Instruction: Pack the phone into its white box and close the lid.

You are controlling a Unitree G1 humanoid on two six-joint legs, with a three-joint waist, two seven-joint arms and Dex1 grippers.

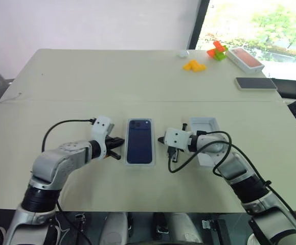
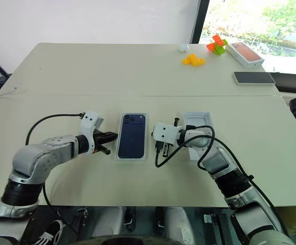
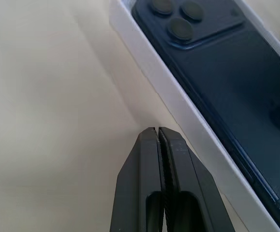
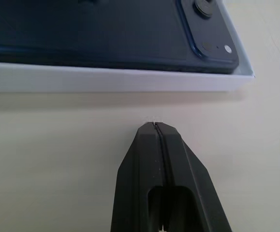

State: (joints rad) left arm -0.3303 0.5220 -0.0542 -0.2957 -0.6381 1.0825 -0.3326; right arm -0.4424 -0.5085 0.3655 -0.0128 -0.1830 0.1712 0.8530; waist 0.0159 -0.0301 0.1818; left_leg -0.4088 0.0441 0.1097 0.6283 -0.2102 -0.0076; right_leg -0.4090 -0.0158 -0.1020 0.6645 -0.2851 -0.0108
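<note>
With the phone (image 1: 139,141) lying in the white box (image 1: 128,153) between 2 clenched, empty grippers, left (image 1: 118,148) and right (image 1: 161,139), the lid (image 1: 205,137) under the right arm could get dragged by that dangling cable.

Both arms reach in from the bottom corners of the head view, forearms angled toward the lower centre; the left gripper (image 1: 118,148) sits left of centre, its black fingers (image 3: 149,159) pressed together and pointing right. The right gripper (image 1: 161,139) lies just right of centre, jaws closed, tip pointing left; a black cable loops off each wrist.
</note>
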